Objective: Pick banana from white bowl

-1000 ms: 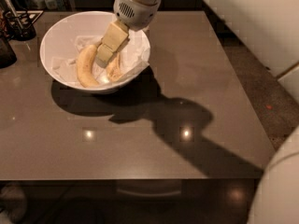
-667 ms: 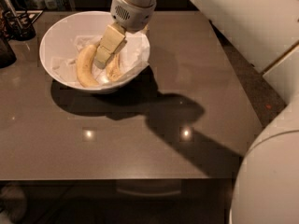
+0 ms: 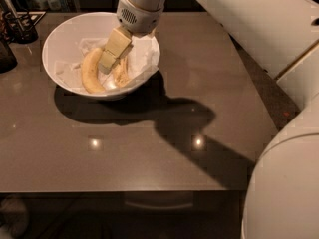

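The jaws of the gripper [image 3: 107, 63] reach down toward the white bowl [image 3: 61, 39], but we cannot tell whether they are apart or together, since we see them only as one pale, blocky shape slanting down and to the left from the round wrist above. Their tip is seen over the bowl, between two bananas. Just to its right lies the banana [image 3: 121, 72], marked with brownish patches and partly hidden behind the pale block; whether the jaws touch it we cannot make out. Just to the left of the tip lies a second banana [image 3: 89, 72], a cleaner yellow and strongly curved. Both fruits rest on crumpled white paper [image 3: 144, 54] that lines the bowl. The bowl stands on the far left part of a glossy brown tabletop [image 3: 149, 153], and a broad dark shadow [image 3: 174, 118] runs from beneath it toward the right. We see the white arm [image 3: 249, 29] crossing the upper right, and a dark holder [image 3: 20, 28] by the far left edge of the tabletop, near the bowl.
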Available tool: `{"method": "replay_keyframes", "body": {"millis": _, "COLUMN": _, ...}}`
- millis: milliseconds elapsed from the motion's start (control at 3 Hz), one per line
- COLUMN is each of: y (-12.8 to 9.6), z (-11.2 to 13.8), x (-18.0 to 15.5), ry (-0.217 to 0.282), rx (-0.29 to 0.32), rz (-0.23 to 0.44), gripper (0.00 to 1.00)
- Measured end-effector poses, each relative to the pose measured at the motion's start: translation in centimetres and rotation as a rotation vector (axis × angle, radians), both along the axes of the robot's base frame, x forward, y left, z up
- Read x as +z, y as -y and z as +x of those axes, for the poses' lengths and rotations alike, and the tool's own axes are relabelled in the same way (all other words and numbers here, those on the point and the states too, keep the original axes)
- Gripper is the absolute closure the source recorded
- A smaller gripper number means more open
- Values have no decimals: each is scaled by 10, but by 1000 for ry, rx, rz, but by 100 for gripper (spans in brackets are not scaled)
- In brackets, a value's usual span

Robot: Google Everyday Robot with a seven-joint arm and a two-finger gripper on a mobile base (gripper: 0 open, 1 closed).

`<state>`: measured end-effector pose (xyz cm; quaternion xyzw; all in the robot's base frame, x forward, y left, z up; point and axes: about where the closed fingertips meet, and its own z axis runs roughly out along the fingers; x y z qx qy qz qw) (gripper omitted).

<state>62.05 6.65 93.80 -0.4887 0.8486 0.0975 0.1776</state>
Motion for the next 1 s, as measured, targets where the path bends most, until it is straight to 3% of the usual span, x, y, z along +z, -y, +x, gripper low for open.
{"method": "replay_keyframes", "body": {"millis": 667, "y": -27, "z": 11, "x": -13, "ry": 2, "rx": 21, "rz": -52, "gripper": 0}}
{"method": "replay_keyframes", "body": {"millis": 1000, "y": -36, "z": 16, "x": -22, "ry": -16, "rx": 22, "rz": -75, "gripper": 8}}
